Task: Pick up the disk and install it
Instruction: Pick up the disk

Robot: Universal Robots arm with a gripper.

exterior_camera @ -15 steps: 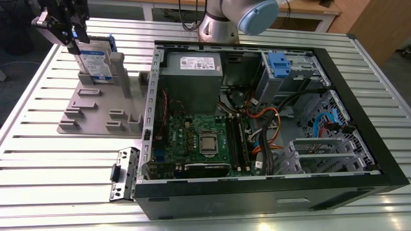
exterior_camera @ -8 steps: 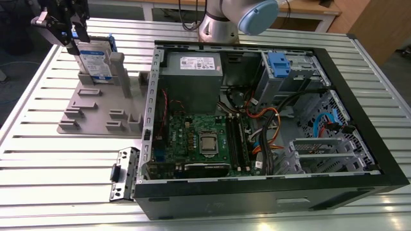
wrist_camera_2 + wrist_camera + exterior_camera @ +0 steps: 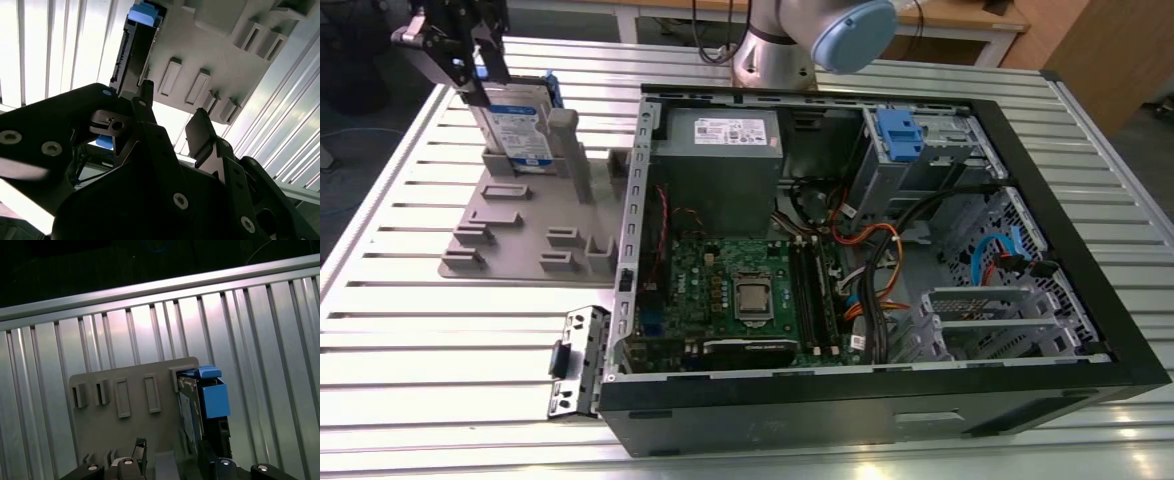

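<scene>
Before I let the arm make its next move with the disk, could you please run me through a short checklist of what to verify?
1. The disk stands upright in the grey holder on the table: ok.
2. The gripper is at the disk's upper end in the exterior view: ok.
3. A firm hold on the disk: no.
4. The computer case lies open with its insides exposed: ok.
5. The grey cage with the blue tab is free to take a disk: cannot tell.
</scene>
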